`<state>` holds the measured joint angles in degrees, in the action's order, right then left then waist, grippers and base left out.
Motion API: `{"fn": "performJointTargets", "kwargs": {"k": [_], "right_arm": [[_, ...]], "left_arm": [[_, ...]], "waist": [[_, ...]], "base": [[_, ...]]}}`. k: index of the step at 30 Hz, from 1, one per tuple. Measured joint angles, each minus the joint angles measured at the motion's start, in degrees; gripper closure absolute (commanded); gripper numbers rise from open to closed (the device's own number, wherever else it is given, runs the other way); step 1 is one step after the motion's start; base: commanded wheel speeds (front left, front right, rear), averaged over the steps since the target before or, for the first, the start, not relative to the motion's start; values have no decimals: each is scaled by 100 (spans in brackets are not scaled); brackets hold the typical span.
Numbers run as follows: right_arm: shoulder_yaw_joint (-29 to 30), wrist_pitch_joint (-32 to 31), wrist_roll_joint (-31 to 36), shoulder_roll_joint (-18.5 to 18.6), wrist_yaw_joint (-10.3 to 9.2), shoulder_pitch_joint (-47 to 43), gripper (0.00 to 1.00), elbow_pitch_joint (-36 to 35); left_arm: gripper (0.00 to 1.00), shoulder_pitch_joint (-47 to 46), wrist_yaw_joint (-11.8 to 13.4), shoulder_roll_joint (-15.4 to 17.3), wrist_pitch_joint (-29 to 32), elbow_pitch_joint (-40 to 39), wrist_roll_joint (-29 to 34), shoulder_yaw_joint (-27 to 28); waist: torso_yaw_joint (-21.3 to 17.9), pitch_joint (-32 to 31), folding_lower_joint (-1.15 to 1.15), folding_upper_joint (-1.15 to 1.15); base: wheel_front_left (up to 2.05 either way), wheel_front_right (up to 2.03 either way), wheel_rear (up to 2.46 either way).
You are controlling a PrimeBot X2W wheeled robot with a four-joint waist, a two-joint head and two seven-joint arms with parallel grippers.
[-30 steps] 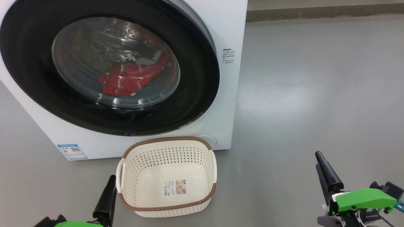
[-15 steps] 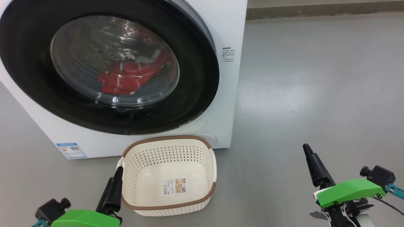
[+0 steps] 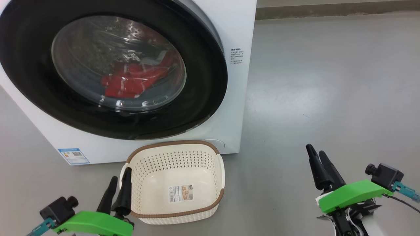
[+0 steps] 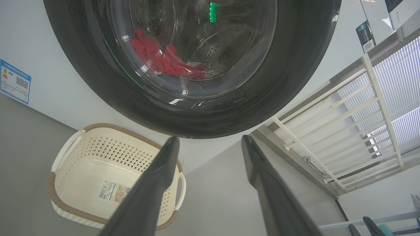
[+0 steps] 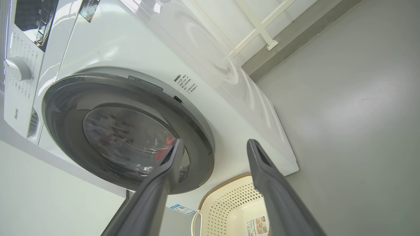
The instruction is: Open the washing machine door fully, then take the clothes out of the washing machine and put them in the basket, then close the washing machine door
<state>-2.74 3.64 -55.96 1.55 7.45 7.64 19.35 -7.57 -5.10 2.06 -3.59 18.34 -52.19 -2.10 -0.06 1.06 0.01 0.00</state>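
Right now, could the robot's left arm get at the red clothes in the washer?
Probably not yet: the washing machine door looks shut, its glass standing between the open left gripper and the red clothes. The door would need opening first.

White washing machine [image 3: 235,23], cream perforated basket [image 3: 174,161]

We see the round washing machine door [image 3: 115,62], its wide black rim glossy, its bulging clear glass slick with reflections, set in the smooth, shiny white washing machine [image 3: 238,29]. Crumpled red cloth [image 3: 131,82] lies behind the glass. The cream perforated plastic basket [image 3: 174,144] has a matt brown woven-look rim. The grey floor [image 3: 328,82] gleams softly.
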Motion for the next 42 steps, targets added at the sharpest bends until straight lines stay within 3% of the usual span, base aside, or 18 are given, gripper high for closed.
{"fn": "performJointTargets", "kwargs": {"k": [42], "right_arm": [[-570, 705, 2795, 71, 0, 677, 0, 250]], "left_arm": [[0, -593, 243, -3, -701, 313, 2891, -325]], "waist": [[-58, -21, 0, 0]], "base": [[0, 0, 0]]}}
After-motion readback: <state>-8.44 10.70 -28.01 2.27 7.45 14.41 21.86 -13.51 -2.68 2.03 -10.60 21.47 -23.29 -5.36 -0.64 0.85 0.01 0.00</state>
